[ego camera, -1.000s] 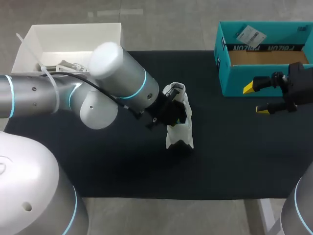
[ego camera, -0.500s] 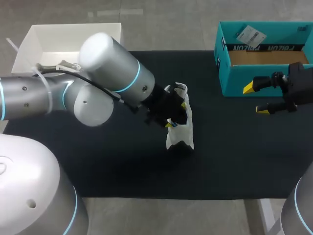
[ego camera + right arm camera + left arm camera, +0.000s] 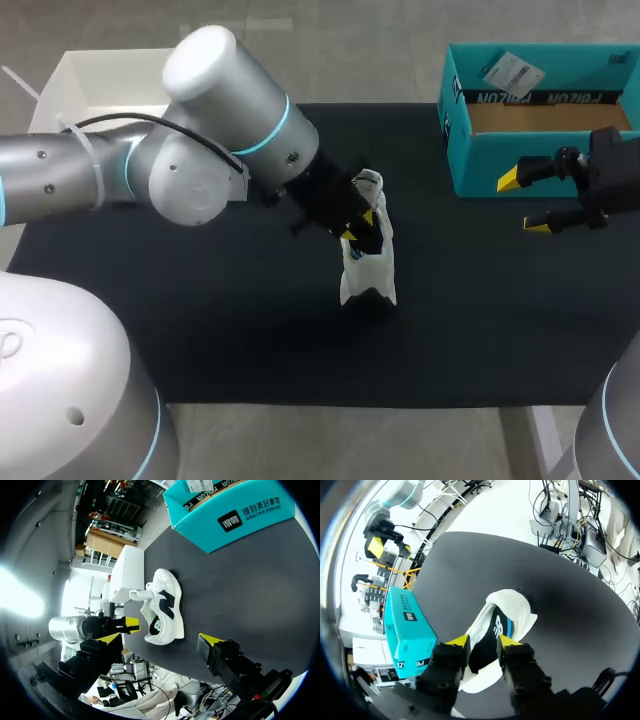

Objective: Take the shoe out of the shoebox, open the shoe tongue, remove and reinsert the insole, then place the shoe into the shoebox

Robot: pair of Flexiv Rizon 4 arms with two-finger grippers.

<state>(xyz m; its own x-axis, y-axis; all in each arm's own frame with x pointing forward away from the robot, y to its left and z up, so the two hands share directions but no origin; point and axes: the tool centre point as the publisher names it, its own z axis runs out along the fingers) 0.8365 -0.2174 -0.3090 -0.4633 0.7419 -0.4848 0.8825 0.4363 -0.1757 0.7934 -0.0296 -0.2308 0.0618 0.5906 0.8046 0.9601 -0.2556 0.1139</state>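
One white shoe (image 3: 368, 272), left hand (image 3: 484, 642) at its opening, grip unclear, right hand (image 3: 522, 203) open beside labelled teal shoebox (image 3: 500, 165).

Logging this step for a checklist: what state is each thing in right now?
White-and-black sneaker: out of the box, on its sole on black mat.
Teal cardboard shoebox: open, no shoe inside.
Left gripper: open, tips over sneaker's opening.
Right gripper: open, empty.
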